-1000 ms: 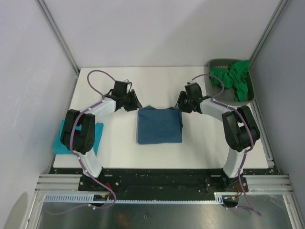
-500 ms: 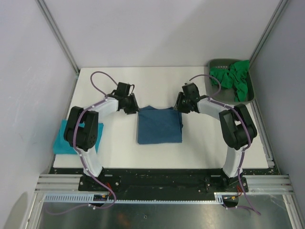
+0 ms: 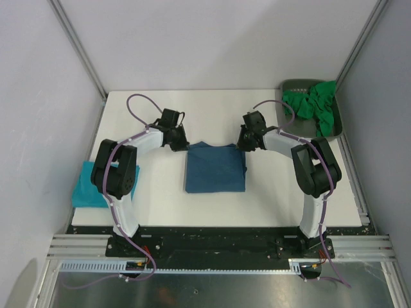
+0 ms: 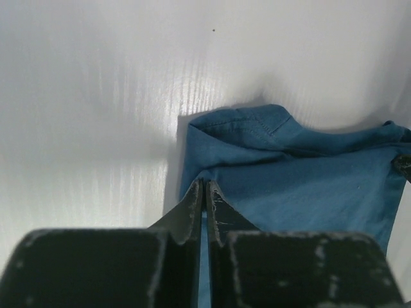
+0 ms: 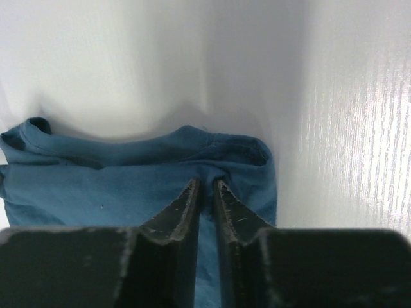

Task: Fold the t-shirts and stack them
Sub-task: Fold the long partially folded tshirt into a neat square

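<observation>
Top external: inward-angled left gripper (image 3: pixel 185 146), right gripper (image 3: pixel 241 144) pinch blue t-shirt (image 3: pixel 215 170) corners.

Plain dark steel-blue t-shirt (image 3: pixel 215 168), turquoise t-shirt (image 3: pixel 83 190), bright green t-shirts (image 3: pixel 316 106), dark grey tray (image 3: pixel 290 88), white table (image 3: pixel 212 112).

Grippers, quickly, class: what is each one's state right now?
Left gripper: closed, pinching the far left corner of the dark blue t-shirt.
Right gripper: closed, pinching the far right corner of that t-shirt.
</observation>
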Action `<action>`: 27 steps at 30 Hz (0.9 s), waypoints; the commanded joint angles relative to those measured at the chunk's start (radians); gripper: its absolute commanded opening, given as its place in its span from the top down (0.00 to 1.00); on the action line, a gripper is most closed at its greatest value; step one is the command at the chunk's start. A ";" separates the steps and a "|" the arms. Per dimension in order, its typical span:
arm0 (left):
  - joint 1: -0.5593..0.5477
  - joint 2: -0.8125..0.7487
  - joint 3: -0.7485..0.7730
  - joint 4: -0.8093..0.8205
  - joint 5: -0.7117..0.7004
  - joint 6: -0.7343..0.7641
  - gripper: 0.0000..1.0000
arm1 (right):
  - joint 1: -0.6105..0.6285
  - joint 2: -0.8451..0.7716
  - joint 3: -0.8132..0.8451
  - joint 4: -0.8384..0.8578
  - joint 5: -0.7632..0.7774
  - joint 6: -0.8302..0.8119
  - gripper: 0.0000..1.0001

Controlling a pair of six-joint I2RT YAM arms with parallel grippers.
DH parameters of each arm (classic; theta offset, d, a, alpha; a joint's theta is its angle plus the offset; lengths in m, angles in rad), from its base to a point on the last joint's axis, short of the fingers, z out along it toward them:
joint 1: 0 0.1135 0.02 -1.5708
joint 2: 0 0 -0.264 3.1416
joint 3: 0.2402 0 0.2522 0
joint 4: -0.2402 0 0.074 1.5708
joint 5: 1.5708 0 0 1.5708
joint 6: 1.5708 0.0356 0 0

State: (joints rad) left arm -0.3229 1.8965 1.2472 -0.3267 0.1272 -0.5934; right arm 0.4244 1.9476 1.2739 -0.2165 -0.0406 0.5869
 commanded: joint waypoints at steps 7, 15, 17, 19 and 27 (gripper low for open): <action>-0.042 -0.099 0.036 0.008 -0.008 0.015 1.00 | 0.009 -0.102 0.055 -0.079 0.087 -0.019 1.00; -0.087 -0.190 0.035 0.013 -0.043 0.013 1.00 | 0.020 -0.205 0.028 -0.121 0.190 -0.045 1.00; -0.094 -0.163 0.063 0.021 -0.031 0.024 1.00 | 0.017 -0.203 0.026 -0.121 0.193 -0.050 1.00; -0.099 -0.099 0.113 0.031 -0.007 0.043 1.00 | 0.010 -0.197 0.022 -0.121 0.202 -0.053 1.00; -0.097 0.211 0.340 0.041 -0.008 0.039 1.00 | -0.085 -0.077 -0.011 -0.028 0.163 -0.075 1.00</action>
State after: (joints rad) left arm -0.4206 1.9911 1.4975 -0.2996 0.1188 -0.5671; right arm 0.3946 1.7916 1.2736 -0.3157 0.1246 0.5423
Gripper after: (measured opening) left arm 0.007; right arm 0.020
